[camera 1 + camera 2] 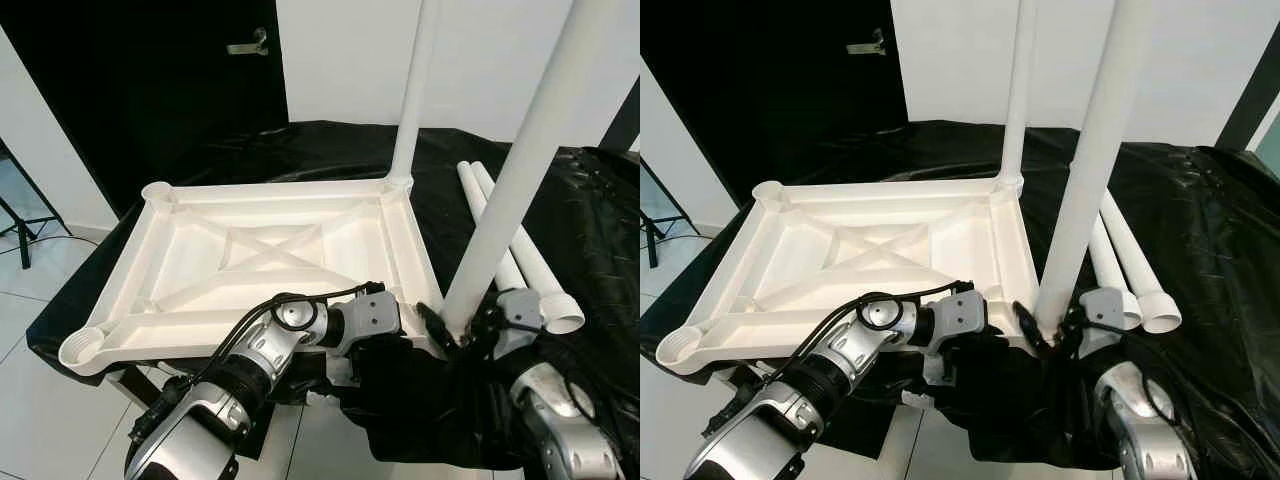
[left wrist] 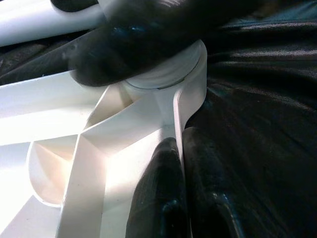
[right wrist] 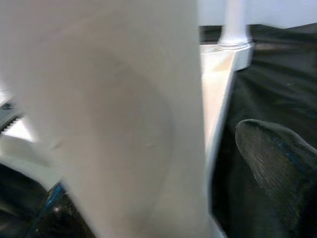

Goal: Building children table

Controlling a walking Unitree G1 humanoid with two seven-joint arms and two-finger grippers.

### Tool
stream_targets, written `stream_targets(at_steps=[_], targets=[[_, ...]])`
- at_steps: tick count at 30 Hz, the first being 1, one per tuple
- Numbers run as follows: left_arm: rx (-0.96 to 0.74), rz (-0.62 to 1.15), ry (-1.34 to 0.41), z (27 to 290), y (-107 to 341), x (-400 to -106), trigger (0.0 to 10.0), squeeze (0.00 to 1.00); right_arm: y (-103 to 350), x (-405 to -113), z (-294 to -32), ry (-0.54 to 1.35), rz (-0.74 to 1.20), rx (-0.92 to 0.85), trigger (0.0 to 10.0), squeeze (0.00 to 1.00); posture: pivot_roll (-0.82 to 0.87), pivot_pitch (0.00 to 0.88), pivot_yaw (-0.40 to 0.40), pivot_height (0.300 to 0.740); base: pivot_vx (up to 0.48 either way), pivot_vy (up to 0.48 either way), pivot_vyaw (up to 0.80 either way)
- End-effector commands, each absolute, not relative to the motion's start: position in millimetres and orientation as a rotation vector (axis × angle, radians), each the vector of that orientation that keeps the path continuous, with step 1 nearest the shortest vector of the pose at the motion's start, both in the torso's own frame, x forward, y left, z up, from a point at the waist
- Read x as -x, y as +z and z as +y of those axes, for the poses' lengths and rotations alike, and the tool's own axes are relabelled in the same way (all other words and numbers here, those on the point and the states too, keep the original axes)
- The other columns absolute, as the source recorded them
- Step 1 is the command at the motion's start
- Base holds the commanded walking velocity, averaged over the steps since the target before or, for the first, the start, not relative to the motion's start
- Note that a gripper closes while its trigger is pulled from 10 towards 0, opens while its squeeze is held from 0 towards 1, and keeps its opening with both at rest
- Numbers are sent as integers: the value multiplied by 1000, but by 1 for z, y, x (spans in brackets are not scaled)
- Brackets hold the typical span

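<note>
The white plastic tabletop (image 1: 270, 265) lies upside down on a bench draped in black sheeting (image 1: 560, 230), its ribbed underside and crossed braces facing up. One white leg (image 1: 415, 95) stands upright in the far corner socket on the robot's right. A second leg (image 1: 520, 170) rises, slightly tilted, from the near right corner, its foot at that socket. The right gripper (image 1: 455, 335) is at the base of this leg, its black fingers (image 3: 277, 158) on either side of the tube; whether they press on it I cannot tell. The left gripper (image 2: 183, 193) is closed over the tabletop's raised edge rib beside that same corner, one finger on each side of the rim. Two spare legs (image 1: 525, 260) lie side by side on the sheeting, just right of the tabletop. The two left-hand corner sockets (image 1: 85, 350) stand open. Behind the bench are a dark door (image 1: 150, 80) and a white wall (image 1: 480, 60).
</note>
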State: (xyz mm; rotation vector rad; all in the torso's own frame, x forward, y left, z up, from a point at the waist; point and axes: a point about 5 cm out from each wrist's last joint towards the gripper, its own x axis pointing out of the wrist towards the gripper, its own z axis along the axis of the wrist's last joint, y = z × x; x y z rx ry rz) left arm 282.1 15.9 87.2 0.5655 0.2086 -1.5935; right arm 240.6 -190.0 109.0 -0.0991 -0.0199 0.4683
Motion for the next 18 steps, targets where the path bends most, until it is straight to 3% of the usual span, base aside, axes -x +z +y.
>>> stream_targets(at_steps=[1,4,5,6,7,9,10,18], targets=[[-547,528,-1640,43,32,-257,10000,0,102,-239,-188,566,37,71,10000,0,164,0,-10,740,0,0,0],[-547,528,-1637,43,32,-257,10000,0,99,-236,-186,619,61,68,10000,0,168,0,-14,740,0,0,0],[-546,528,-1635,43,32,-257,10000,0,94,-233,-185,673,100,63,4549,0,172,0,-18,740,0,0,0],[-544,527,-1631,43,32,-257,10000,0,87,-230,-185,721,146,58,4549,0,172,0,-18,740,0,0,0],[-543,528,-1630,44,32,-257,10000,0,85,-229,-186,732,162,54,2235,0,172,0,-18,740,0,0,0],[-543,528,-1629,44,32,-257,10000,0,84,-229,-187,737,170,52,2235,0,172,0,-18,740,0,0,0],[-542,529,-1627,44,31,-257,10000,0,84,-230,-188,738,178,47,0,0,172,0,-18,740,0,0,0],[-542,530,-1631,44,31,-257,10000,0,82,-232,-191,694,173,27,0,0,163,0,-13,740,0,0,0]])
